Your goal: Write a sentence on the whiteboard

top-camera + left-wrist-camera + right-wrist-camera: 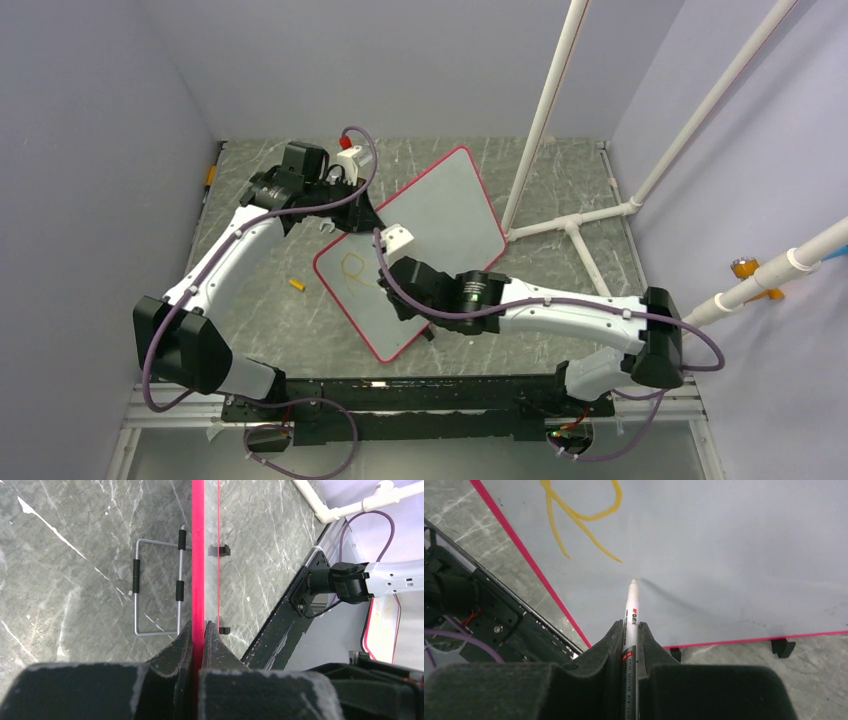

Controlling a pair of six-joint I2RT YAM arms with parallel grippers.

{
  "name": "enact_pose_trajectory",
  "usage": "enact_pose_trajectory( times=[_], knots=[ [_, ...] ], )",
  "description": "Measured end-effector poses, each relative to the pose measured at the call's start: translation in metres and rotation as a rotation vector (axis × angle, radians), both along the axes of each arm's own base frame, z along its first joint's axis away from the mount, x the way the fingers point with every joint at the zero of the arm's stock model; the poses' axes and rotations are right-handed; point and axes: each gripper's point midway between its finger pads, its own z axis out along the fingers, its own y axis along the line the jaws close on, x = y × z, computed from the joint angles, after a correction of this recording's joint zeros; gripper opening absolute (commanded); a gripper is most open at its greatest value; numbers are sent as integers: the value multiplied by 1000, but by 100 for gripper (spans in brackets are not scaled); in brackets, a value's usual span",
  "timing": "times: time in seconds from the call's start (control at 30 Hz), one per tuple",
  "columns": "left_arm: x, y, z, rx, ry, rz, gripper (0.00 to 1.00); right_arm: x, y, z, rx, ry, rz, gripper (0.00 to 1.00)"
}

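The whiteboard (455,215), pale grey with a red-pink rim, is propped up tilted over the table. Of the sentence, one orange-yellow letter "R" (574,515) shows near the board's lower left corner (352,268). My left gripper (199,626) is shut on the board's red rim (198,555) at its far-left edge (362,212). My right gripper (630,626) is shut on a slim white marker pen (632,605). The pen's tip sits at the board surface just right of and below the "R". In the top view the right gripper (392,288) hovers over the board's lower part.
A small yellow cap (296,285) lies on the table left of the board. A white pipe frame (570,225) stands at the back right. A wire stand (157,590) and black clips (223,550) show under the board's edge.
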Motion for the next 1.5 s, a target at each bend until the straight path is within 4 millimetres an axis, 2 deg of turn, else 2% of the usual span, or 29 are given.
enact_pose_trajectory(
  times=[0.1,0.3,0.43,0.7,0.87,1.1,1.2,1.37,1.5],
  knots=[
    [-1,0,1,2,-3,2,0,-6,-13,8,24,10,7,0],
    [-1,0,1,3,-3,2,0,-12,-39,76,213,-58,10,0],
    [-2,1,1,3,-5,4,0,-3,-52,100,275,-117,-21,0],
    [-4,4,4,7,-20,12,0,23,-62,80,244,-134,-70,0],
    [-4,3,4,8,-23,9,0,35,-63,80,254,-129,-52,0],
    [-6,0,4,12,-24,6,0,31,-50,81,266,-137,37,0],
    [-6,-2,5,18,-25,13,0,29,-46,76,260,-142,74,0],
    [-7,-4,7,19,-31,12,8,28,-46,68,229,-159,109,0],
    [-6,-4,7,17,-36,12,4,27,-45,67,218,-172,132,0]
  ],
)
